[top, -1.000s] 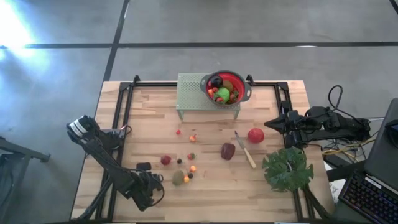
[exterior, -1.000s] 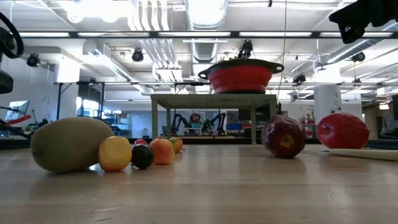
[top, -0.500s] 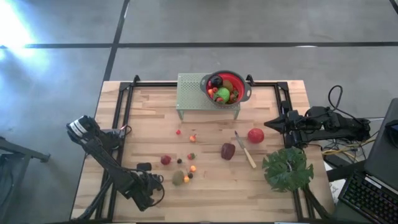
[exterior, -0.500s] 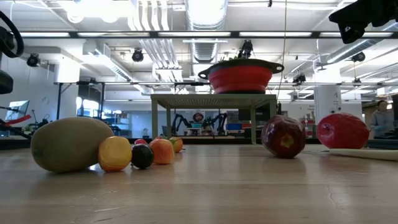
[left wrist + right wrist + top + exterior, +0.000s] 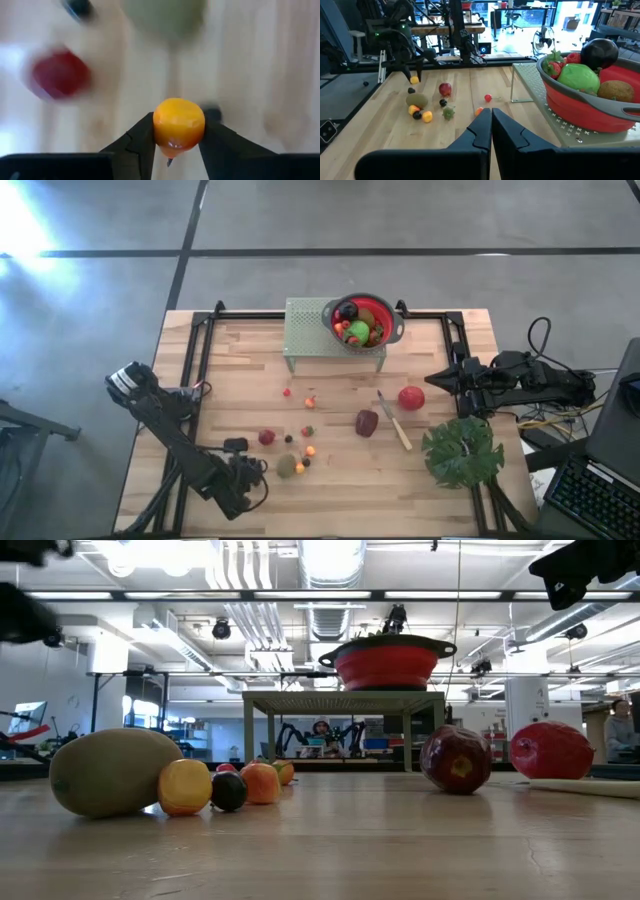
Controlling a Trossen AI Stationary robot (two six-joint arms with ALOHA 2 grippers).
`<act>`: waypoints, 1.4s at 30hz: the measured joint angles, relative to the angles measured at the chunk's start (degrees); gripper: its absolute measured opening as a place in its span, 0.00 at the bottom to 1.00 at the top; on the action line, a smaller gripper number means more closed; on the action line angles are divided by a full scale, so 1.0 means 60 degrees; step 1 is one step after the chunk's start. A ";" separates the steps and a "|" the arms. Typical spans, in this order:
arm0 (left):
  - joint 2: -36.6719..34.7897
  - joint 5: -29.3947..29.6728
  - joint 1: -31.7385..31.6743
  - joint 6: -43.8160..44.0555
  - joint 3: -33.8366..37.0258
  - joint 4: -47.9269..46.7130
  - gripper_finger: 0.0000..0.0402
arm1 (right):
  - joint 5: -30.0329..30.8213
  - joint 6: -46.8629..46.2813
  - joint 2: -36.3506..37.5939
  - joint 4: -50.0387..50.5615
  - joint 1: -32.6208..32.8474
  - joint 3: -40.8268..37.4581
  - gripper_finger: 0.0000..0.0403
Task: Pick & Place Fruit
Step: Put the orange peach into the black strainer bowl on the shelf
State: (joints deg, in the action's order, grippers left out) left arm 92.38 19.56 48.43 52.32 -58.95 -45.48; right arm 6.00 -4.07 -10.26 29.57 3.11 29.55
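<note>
My left gripper (image 5: pixel 238 446) hangs over the table's near left part, shut on a small orange fruit (image 5: pixel 178 125), which also shows in the right wrist view (image 5: pixel 414 79). Beside it on the table lie a brown kiwi (image 5: pixel 287 467), two orange pieces (image 5: pixel 299 468), a dark berry (image 5: pixel 288 439), a strawberry (image 5: pixel 307 431) and a small red fruit (image 5: pixel 266 437). Farther right lie a dark maroon fruit (image 5: pixel 367 423) and a red apple (image 5: pixel 411 397). My right gripper (image 5: pixel 491 125) waits shut at the right edge (image 5: pixel 440 379). My left gripper pinches the small orange fruit by its two opposite sides (image 5: pixel 159 131) between its two fingers (image 5: pixel 140 142). The fingers come from above, pointing steeply down. The fruit is lifted clear of the table and sits at the fingertips, its rounded top showing between them.
A red bowl (image 5: pixel 363 321) with several fruits in it stands on a green perforated stand (image 5: pixel 310 330) at the far middle. A pale-handled knife (image 5: pixel 393 420) and a big green leaf (image 5: pixel 462 452) lie at the right. Two small red pieces (image 5: pixel 287 392) lie mid-table.
My left gripper has gone up from the table beside the kiwi and shifted slightly toward the table's right edge. The fruits on the table have stayed where they were.
</note>
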 joint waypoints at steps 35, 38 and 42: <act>-0.0007 0.1618 -0.7281 -1.0697 -0.0768 1.2078 0.35 | 0.0000 0.0003 0.0000 -0.0001 0.0001 -0.0002 0.02; -0.0007 0.1148 -0.7868 -1.0588 -0.1004 1.2085 0.35 | 0.0000 0.0000 -0.0001 0.0000 -0.0001 -0.0001 0.02; 0.0011 0.0471 -0.8520 -1.0466 -0.1311 1.2085 0.35 | 0.0000 0.0002 0.0000 0.0000 0.0001 0.0000 0.02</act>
State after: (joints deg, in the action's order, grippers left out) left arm 92.45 22.38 -2.69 -10.48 -66.81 27.03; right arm 6.00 -4.06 -10.26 29.57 3.11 29.55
